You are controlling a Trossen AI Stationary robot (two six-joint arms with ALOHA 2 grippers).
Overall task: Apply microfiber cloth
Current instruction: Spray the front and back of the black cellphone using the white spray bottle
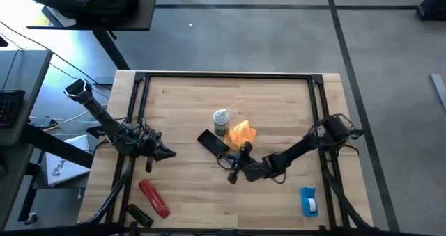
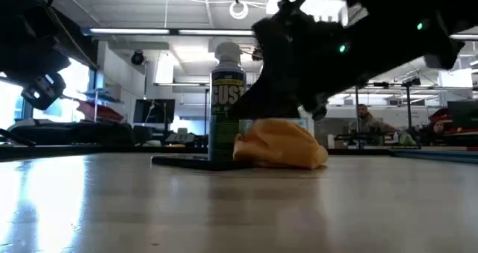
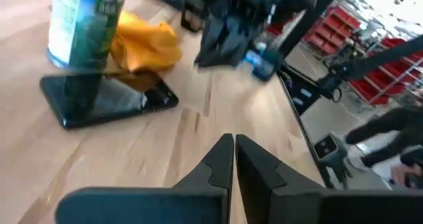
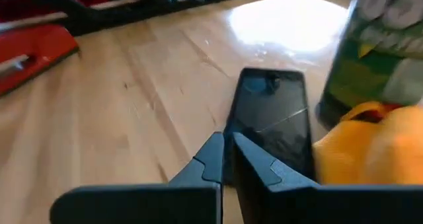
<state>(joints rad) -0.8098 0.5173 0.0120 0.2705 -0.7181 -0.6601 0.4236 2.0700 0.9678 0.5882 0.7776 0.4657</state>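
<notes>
The cloth point(image 1: 242, 134) is seen bunched on the table point(image 1: 279, 104), touching the can point(image 1: 221, 122) and lapping one end of the phone point(image 1: 212, 143), which lies flat just beside it. The right gripper point(image 1: 235, 175) is held low near that same end of the phone, its fingers point(image 4: 221, 159) pressed together with nothing between them. The left gripper point(image 1: 167, 152) is parked well apart at the table's left side, likewise closed and empty, as its own wrist view shows. The step in hand is judged to be the reach for the cloth, not yet grasped. For a good grasp, the right fingers should be opened first, then carried over the phone toward the cloth's raised fold on the side away from the can, so that the can is not knocked. A high pinch on the bunched fabric is advised, since a low one could scrape the phone's screen or drag the phone along. The cloth is soft and may slump once lifted.
</notes>
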